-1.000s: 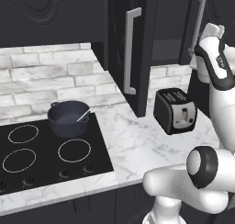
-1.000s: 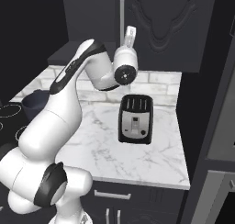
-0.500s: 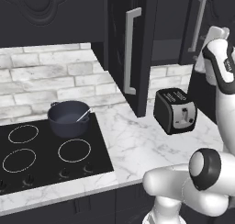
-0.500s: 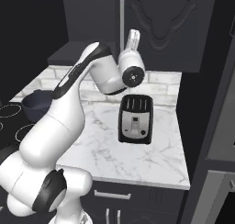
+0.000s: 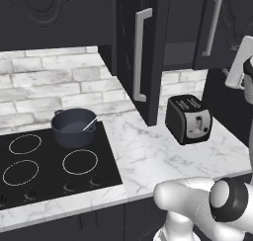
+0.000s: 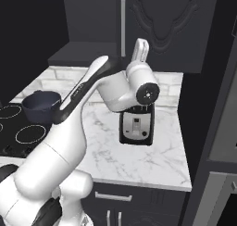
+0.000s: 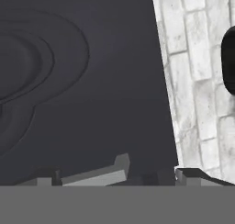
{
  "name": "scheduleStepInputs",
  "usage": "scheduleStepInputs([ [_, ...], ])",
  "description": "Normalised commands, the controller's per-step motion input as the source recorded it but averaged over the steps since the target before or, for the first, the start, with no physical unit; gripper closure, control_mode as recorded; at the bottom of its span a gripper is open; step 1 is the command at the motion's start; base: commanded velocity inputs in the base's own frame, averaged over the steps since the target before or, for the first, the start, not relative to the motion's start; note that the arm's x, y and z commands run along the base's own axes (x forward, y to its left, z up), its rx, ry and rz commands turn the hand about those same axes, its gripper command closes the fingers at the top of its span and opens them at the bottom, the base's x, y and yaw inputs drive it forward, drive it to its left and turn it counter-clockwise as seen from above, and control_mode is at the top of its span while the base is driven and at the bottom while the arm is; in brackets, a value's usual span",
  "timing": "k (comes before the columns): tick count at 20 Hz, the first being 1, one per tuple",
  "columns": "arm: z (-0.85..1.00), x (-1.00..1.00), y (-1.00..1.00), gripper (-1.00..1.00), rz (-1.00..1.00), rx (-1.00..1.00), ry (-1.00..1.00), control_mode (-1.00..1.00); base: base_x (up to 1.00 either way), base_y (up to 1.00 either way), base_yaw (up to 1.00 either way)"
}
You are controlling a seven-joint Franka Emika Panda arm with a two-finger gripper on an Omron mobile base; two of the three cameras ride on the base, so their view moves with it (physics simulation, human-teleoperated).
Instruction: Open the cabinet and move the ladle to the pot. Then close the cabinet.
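Cabinet (image 5: 163,32): left door (image 5: 148,57) swung out over the counter (image 5: 148,156), its free edge toward the room; right door (image 5: 222,27) closed. The dark interior between them is open. Hob (image 5: 44,161) at the counter's left end, carrying the pot (image 5: 73,128); the ladle (image 5: 89,124) lies inside, handle leaning on the right rim. Toaster (image 5: 189,119) stands right of the open door, bare marble before it. Gripper (image 7: 114,175), fingers spread wide and empty, faces the carved right door close to its bar handle (image 7: 98,172).
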Motion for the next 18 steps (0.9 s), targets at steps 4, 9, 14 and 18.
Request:
scheduleStepInputs([
  [4,0.15,-0.61,0.00,-1.00,0.00,0.00,0.03,-1.00,0.00,0.00,0.00],
  [9,0.10,-0.69,0.06,-1.00,0.00,0.00,0.00,-1.00,0.00,0.00,0.00],
  [14,0.05,-0.34,0.49,-1.00,0.00,-0.06,0.00,-1.00,0.00,0.00,0.00],
  [18,0.27,-0.45,0.46,-1.00,0.02,-0.07,0.00,-1.00,0.00,0.00,0.00],
])
